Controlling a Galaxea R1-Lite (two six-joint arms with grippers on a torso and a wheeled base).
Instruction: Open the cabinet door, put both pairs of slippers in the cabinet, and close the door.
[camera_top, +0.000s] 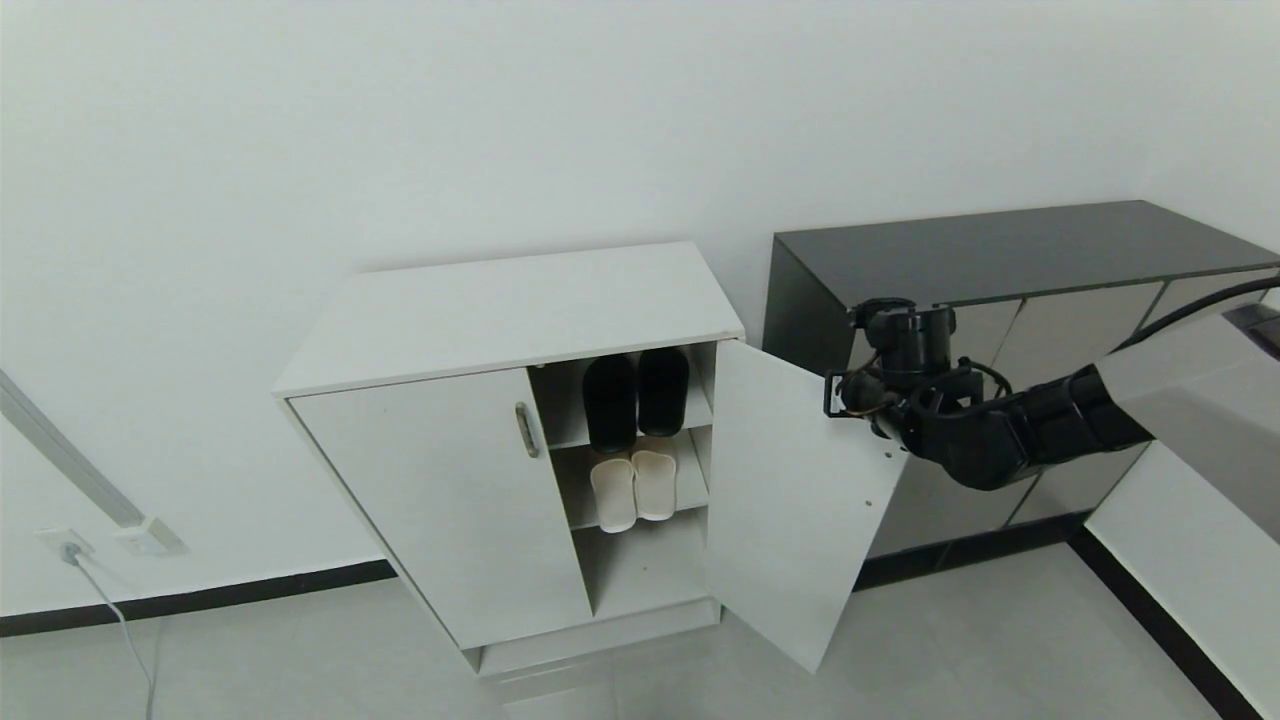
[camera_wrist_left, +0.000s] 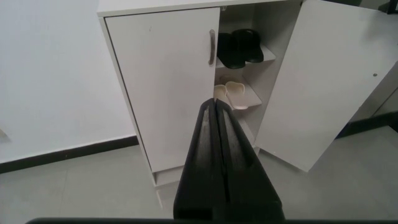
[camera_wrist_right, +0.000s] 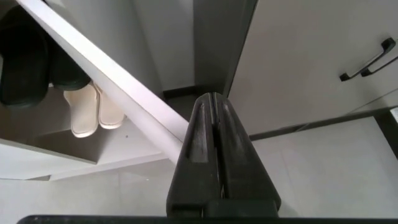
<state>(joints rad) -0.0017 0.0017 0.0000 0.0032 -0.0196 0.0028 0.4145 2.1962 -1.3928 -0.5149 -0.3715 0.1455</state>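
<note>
Left tool (camera_wrist_left: 214, 107) clenched, empty, facing cabinet (camera_top: 510, 315). Black slippers (camera_top: 636, 395) and white slippers (camera_top: 632, 485) are inside, white below. Open door (camera_top: 790, 500) swings rightward. Right tool (camera_top: 838, 393), clenched and empty, is just beside its outer face, so likely the nearer arm for closing.

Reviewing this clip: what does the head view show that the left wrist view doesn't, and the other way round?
Head view, not the left wrist view: the right end effector, at the outer edge of the open right door.

Left wrist view, not the head view: the left end effector, shut, aimed at the cabinet front and held clear of it.

Both: the white cabinet, its left door shut, the right door swung open, black slippers on the top shelf, white slippers on the shelf below.
</note>
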